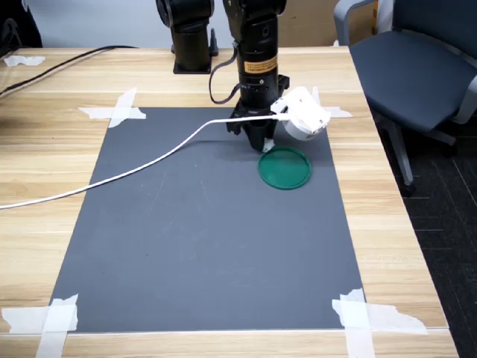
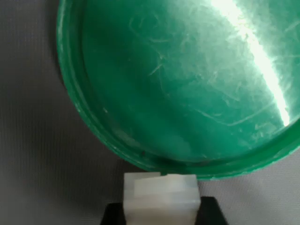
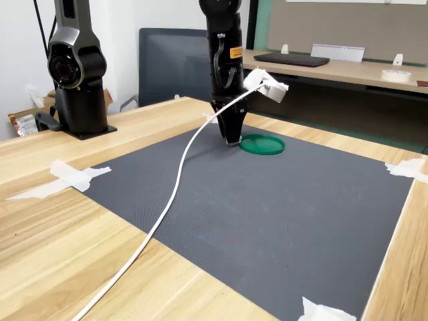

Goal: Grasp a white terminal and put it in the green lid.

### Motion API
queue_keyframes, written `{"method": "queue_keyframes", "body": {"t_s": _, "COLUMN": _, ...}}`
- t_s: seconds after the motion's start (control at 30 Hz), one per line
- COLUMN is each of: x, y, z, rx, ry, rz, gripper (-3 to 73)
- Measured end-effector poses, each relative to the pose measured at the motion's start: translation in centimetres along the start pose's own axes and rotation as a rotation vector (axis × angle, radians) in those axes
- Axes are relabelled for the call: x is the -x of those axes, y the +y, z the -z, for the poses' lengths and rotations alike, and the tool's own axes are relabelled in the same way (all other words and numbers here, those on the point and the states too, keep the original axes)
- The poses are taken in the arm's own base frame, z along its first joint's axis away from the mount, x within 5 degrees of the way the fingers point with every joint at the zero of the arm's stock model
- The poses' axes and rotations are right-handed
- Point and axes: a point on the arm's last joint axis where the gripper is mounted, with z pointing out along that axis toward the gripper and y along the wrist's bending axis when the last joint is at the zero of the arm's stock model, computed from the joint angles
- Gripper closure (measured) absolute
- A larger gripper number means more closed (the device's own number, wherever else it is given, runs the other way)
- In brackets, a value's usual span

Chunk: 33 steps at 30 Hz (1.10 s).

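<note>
One green lid [image 1: 285, 168], one white terminal [image 2: 160, 199], one dark grey mat [image 1: 201, 246], four taped mat corners, one white cable [image 1: 112, 177], two robot arms, one office chair [image 1: 414, 71]

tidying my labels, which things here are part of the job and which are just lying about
Part of the job:
- white terminal, held in the jaws just outside the lid's rim
- green lid, nothing in it
- gripper

Just lying about:
- white cable across the mat
- grey mat
- tape strips at its corners
- office chair
- second arm
</note>
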Motion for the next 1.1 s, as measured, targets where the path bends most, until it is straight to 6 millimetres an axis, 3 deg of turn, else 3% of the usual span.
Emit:
{"method": "queue_keyframes", "body": {"t_s": 0.23, "x": -0.1, "y": -0.2, "z": 0.6, "rx": -0.029, "ry": -0.010, "rz": 0.028, "gripper": 44.4}}
{"method": "queue_keyframes", "body": {"t_s": 0.53, "x": 2.2, "y": -1.4, "z": 7.7, "rx": -0.117, "ry": -0.152, "rz": 0.038, "gripper": 44.4}}
{"method": "queue_keyframes", "body": {"t_s": 0.67, "x": 3.5, "y": -2.0, "z": 9.4, "rx": -0.127, "ry": -0.157, "rz": 0.062, "gripper": 44.4}}
{"method": "queue_keyframes", "body": {"t_s": 0.8, "x": 4.5, "y": -2.5, "z": 9.0, "rx": -0.120, "ry": -0.132, "rz": 0.096, "gripper": 44.4}}
{"method": "queue_keyframes", "body": {"t_s": 1.1, "x": 5.2, "y": -2.7, "z": 5.3, "rx": -0.057, "ry": -0.022, "rz": 0.187, "gripper": 44.4}}
